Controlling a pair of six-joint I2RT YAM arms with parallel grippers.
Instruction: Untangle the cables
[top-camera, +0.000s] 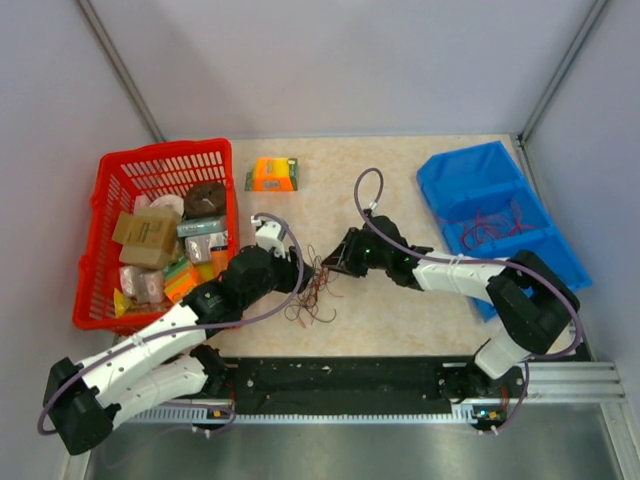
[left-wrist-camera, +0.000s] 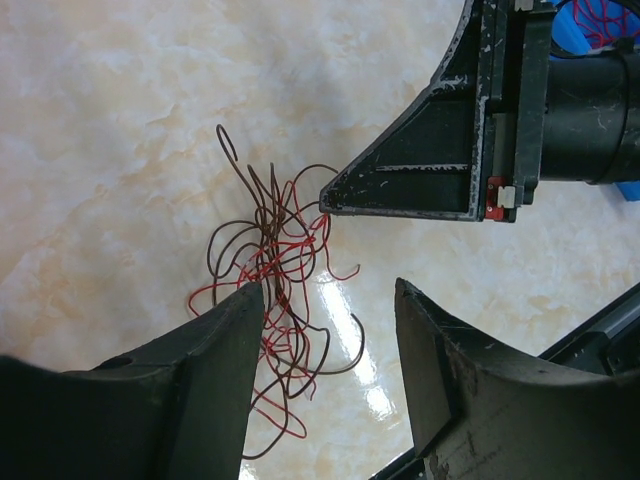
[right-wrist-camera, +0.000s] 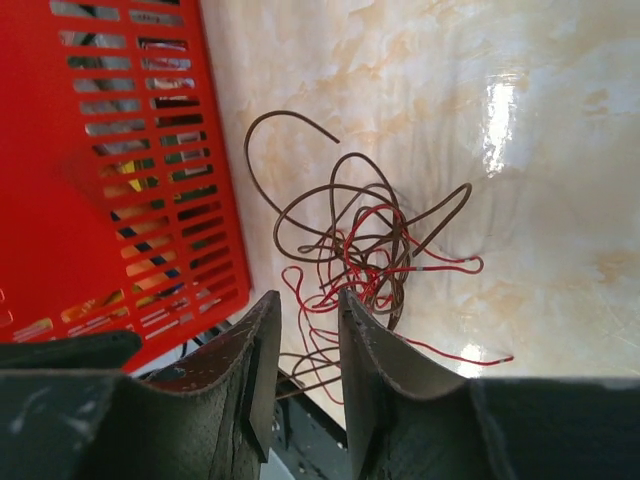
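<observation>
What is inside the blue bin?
Thin red wires lie in the middle compartment of the blue bin. The right arm covers its near end.

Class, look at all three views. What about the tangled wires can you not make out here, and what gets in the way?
- Top view: the cables are too thin to count or trace, and the jaws cover the bundle's upper edge.
- Right wrist view: the right gripper hides the lower strands; whether one runs between its jaws is unclear.
- Left wrist view: the left gripper covers the bundle's lower left.
</observation>
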